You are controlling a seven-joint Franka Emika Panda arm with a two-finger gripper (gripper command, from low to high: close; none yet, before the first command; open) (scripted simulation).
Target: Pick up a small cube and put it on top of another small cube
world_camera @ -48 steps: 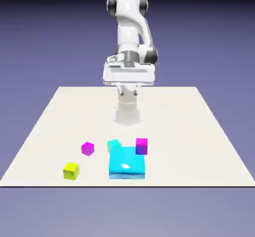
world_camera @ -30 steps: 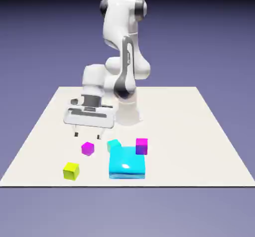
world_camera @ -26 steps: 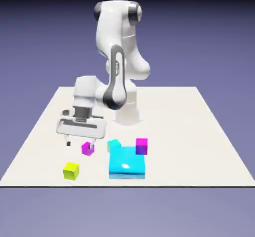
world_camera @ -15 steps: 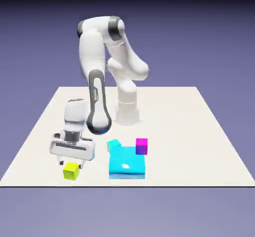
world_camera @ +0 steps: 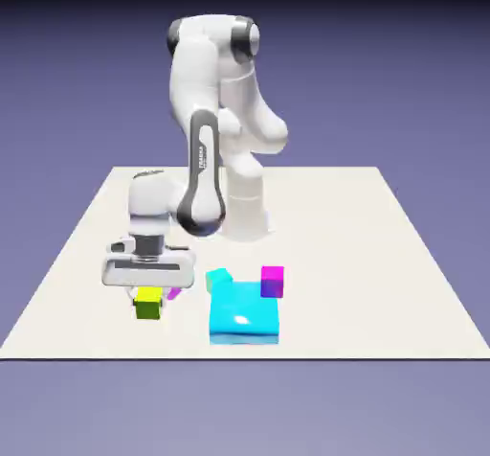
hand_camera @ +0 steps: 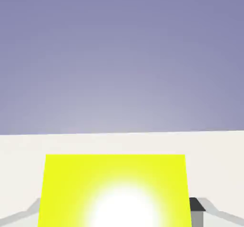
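Off to the exterior view's left of the large flat cyan block (world_camera: 244,318), my fingers (world_camera: 149,303) grip the lime cube (world_camera: 148,304), the carrying step, I judge, and next I must bring it over the small turquoise cube (world_camera: 218,280) behind that landmark.

A plain, hazy blue-violet backdrop (world_camera: 402,90), fading to black along its top, surrounds a flat cream-white tabletop (world_camera: 335,215).
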